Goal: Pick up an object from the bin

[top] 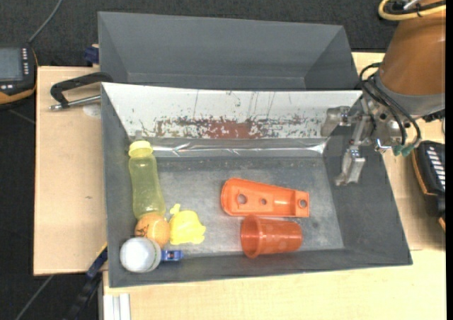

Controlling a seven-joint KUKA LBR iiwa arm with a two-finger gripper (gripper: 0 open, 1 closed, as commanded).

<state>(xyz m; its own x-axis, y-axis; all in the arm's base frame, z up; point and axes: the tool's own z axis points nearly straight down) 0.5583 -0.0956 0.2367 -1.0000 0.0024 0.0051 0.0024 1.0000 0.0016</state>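
A single camera looks down on the grey bin (212,170), arm (414,56) at right.

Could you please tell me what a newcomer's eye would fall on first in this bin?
Two orange things in the middle stand out: a flat bracket with holes and, just in front of it, a cup on its side. A yellow bottle lies along the left wall, with a small heap of toys at its near end. The gripper hangs by the right wall of the bin, apart from all of them.
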